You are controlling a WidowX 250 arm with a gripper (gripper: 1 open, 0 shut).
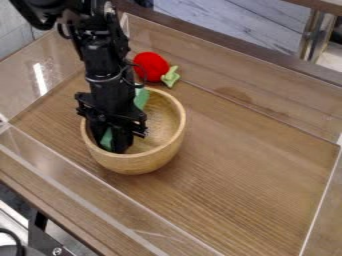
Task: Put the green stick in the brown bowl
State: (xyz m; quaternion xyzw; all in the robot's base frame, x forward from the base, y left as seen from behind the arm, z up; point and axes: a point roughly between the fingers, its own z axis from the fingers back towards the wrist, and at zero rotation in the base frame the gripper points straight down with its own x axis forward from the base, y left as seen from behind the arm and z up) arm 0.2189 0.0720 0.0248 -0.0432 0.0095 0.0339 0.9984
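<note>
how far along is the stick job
Done: the gripper has carried the stick over and down inside the bowl. In hand: the jaws are shut on the stick, green showing between the fingers and up by the wrist. Left: let go and lift the arm out.

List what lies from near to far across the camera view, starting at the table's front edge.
Wooden bowl with the pincer lowered into it, shut on the green stick → red strawberry toy behind the bowl.
</note>
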